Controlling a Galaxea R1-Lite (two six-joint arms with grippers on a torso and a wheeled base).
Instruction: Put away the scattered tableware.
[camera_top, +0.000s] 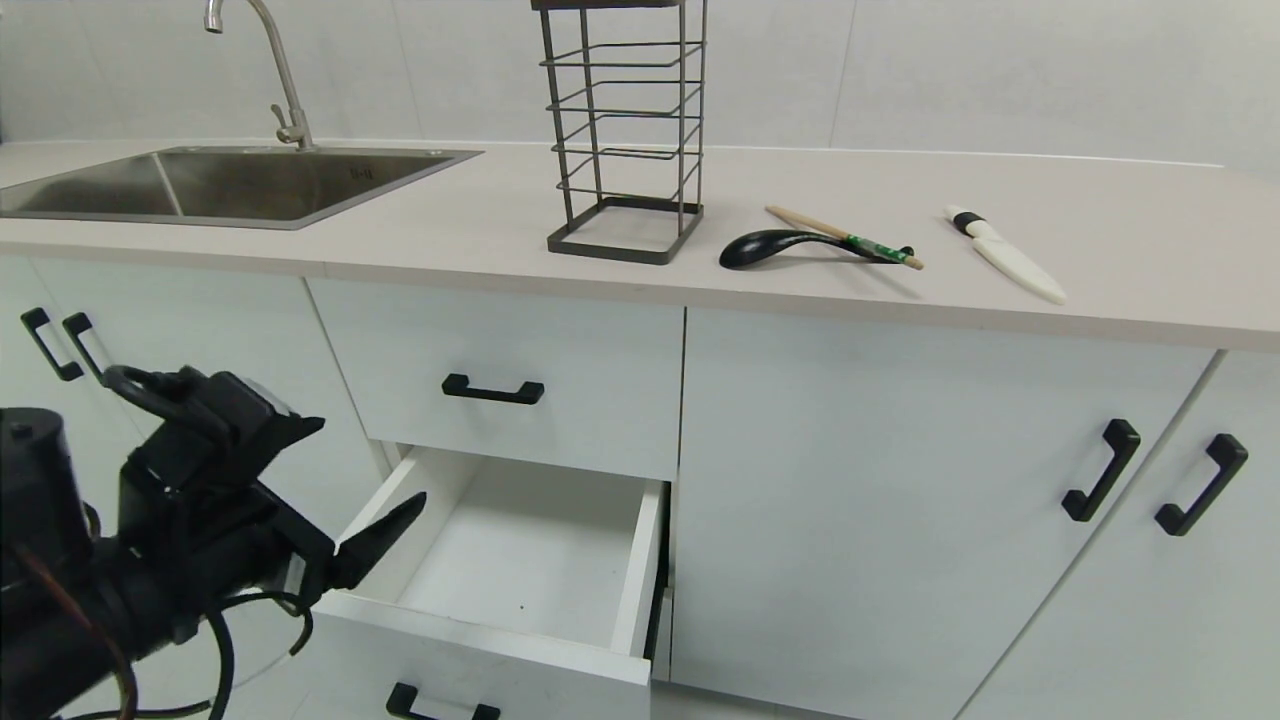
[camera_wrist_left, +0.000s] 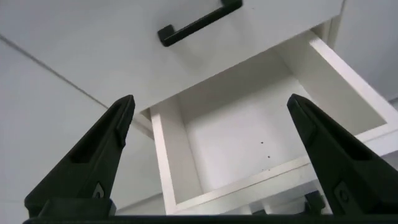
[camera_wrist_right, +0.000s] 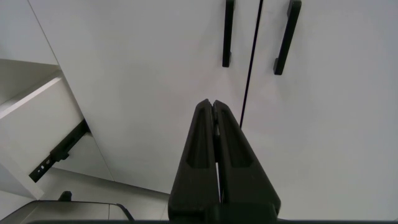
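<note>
On the countertop (camera_top: 1150, 240) a black spoon (camera_top: 760, 247) lies with a pair of wooden chopsticks (camera_top: 840, 236) resting across its handle. A white knife (camera_top: 1005, 255) with a black band lies to their right. Below the counter the lower drawer (camera_top: 640, 560) stands pulled out, with nothing inside. My left gripper (camera_top: 365, 465) hangs open beside the drawer's front left corner. In the left wrist view this gripper (camera_wrist_left: 210, 102) faces into the drawer (camera_wrist_left: 165, 155), nothing between its fingers. My right gripper (camera_wrist_right: 212, 104) is shut and empty, low in front of the cabinet doors.
A tall wire rack (camera_top: 625, 130) stands on the counter left of the spoon. A steel sink (camera_top: 230, 185) with a faucet (camera_top: 270, 70) is at the far left. The upper drawer with its black handle (camera_top: 493, 389) is closed. Two cabinet door handles (camera_top: 1100, 470) project at the right.
</note>
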